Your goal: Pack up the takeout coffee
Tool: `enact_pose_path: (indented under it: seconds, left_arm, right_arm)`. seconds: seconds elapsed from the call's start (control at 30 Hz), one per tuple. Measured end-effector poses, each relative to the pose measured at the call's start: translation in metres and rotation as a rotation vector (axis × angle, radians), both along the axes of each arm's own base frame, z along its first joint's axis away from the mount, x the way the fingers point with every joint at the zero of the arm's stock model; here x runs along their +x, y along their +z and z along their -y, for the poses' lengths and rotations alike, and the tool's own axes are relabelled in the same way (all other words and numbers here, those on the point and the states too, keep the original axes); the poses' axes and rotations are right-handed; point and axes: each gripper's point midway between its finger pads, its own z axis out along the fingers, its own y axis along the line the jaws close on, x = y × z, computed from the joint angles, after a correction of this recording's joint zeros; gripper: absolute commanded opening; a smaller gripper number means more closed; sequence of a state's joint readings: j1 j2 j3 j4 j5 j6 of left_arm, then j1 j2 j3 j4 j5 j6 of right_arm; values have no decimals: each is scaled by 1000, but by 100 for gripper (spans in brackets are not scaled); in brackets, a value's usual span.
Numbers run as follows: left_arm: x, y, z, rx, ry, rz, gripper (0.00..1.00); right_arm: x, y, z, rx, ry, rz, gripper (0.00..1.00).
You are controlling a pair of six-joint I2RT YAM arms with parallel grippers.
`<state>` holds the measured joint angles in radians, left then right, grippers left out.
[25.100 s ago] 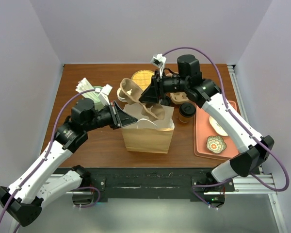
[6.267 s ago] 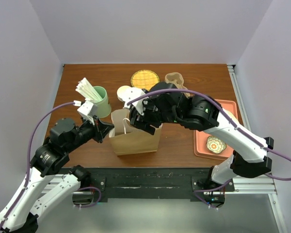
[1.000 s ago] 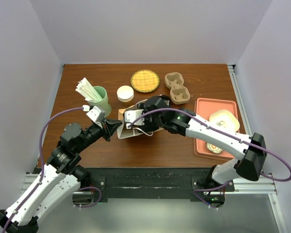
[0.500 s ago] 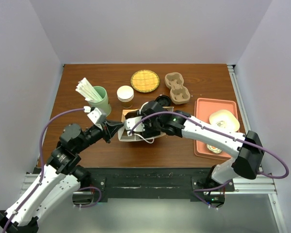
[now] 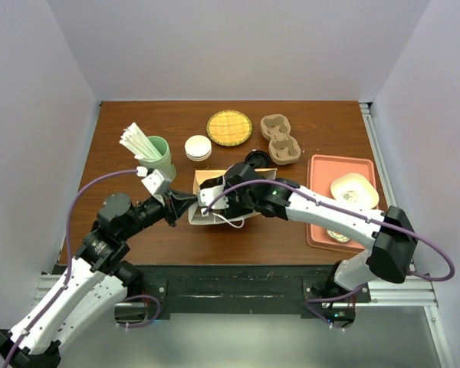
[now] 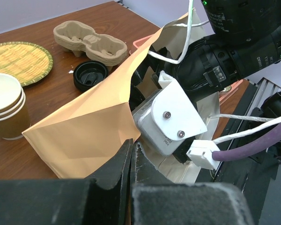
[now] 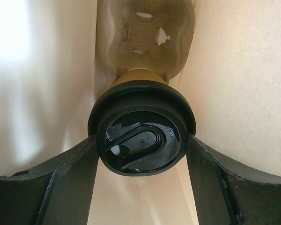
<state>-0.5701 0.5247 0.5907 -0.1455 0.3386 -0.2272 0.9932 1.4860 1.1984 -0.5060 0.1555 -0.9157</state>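
The takeout coffee (image 7: pixel 141 140), a brown paper cup with a black lid, is inside the kraft paper bag (image 5: pixel 205 181). Its base rests in a pulp carrier (image 7: pixel 145 33) at the bag's far end. My right gripper (image 7: pixel 141 138) reaches into the bag and is shut on the cup, one finger against each side of the lid. In the top view that gripper and the cup are hidden by the bag and the right wrist (image 5: pixel 241 192). My left gripper (image 6: pixel 131 150) is shut on the edge of the bag's mouth (image 6: pixel 89 126) and holds it from the left (image 5: pixel 185 207).
Behind the bag are a loose black lid (image 5: pixel 254 159), a stack of paper cups (image 5: pixel 198 147), a woven yellow plate (image 5: pixel 229 128) and a second pulp carrier (image 5: pixel 280 139). A green cup of white sticks (image 5: pixel 157 157) stands at the left. An orange tray (image 5: pixel 322 230) with bowls lies at the right.
The right wrist has shifted a little right and toward the near edge inside the bag, uncovering the loose black lid. The left gripper has followed slightly, still pinching the bag's edge.
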Motion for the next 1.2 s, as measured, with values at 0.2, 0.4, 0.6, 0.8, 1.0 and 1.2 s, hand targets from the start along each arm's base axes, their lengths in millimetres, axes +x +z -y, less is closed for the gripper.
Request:
enact_pose_path:
  seconds: [0.2,0.4,0.6,0.8,1.0,1.2]
  left_arm:
    - [-1,-3,0,8,-5,-10,0]
    - [-3,-9,-1,40,-18,-7,0]
    - [0,-11,-4,69,-5,21,0]
    - [5,-9,-6,80,17,48,0]
    - [10,-7,-5,88,21,69,0]
    - [9,-4,-2,85,0,90,0]
  right_arm:
    - [1,-2,0,0,-6,9,38]
    - [0,-1,4,-7,-23,-4,38]
    - [-3,11,14,0,-43,14,38]
    - [-4,16,24,-6,-60,36,38]
    - [-3,10,29,-37,-66,38,38]
    - [0,5,30,-61,-71,42,37]
